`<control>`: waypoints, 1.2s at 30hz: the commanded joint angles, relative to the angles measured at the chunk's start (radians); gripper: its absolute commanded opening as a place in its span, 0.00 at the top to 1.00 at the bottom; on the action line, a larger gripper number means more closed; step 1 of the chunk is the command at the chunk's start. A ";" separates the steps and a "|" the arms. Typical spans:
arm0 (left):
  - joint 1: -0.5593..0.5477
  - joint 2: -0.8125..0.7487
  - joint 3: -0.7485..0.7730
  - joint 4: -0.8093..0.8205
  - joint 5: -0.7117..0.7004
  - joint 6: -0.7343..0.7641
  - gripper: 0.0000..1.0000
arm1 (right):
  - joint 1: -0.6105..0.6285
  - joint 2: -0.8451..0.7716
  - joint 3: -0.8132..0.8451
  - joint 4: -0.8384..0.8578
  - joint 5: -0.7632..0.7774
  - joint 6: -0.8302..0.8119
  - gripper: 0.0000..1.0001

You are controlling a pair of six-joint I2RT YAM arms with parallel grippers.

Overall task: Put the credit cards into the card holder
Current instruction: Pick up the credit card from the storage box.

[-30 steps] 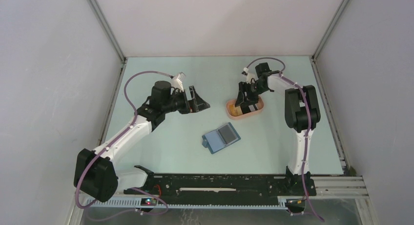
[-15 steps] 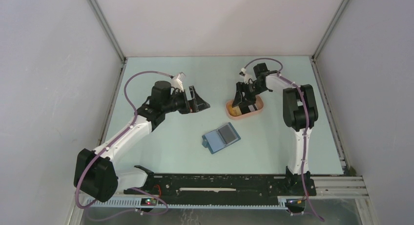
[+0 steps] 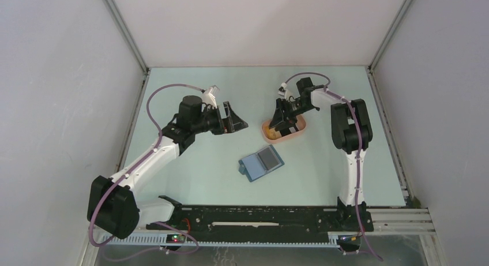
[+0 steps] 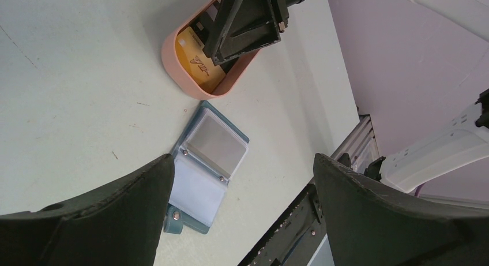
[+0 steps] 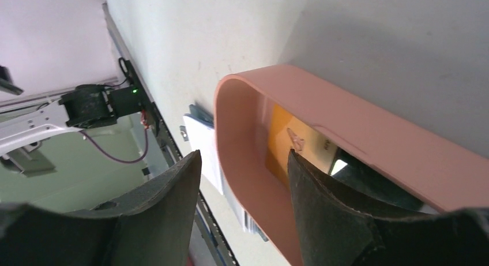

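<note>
Nearest the arm bases: one card holder (image 3: 261, 163) lay open and flat on the pale matte table (image 3: 196, 173). It was a rectangle with a dark-blue cover, a lighter blue inside, two glossy clear sleeves and a small snap tab at one short edge. I could not tell whether a sleeve held a card.

Farther, left side: the left gripper (image 3: 236, 119) hovered above the table, jaws spread wide with nothing between them.

Farther, right side: one peach-pink oval tray (image 4: 184, 75) with a smooth moulded wall sat near the holder, not touching it. The credit cards (image 4: 199, 64) lay inside: one orange-yellow, flat, with printed lettering. Dark card material lay beside it, count unreadable.

The right gripper (image 5: 243, 156) stood at the tray's end with its fingers parted, one inside the wall and one outside, grasping nothing.
</note>
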 commanded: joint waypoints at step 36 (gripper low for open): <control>0.020 0.042 0.057 0.045 0.048 -0.023 0.05 | 0.006 0.008 0.069 -0.058 0.154 -0.083 0.22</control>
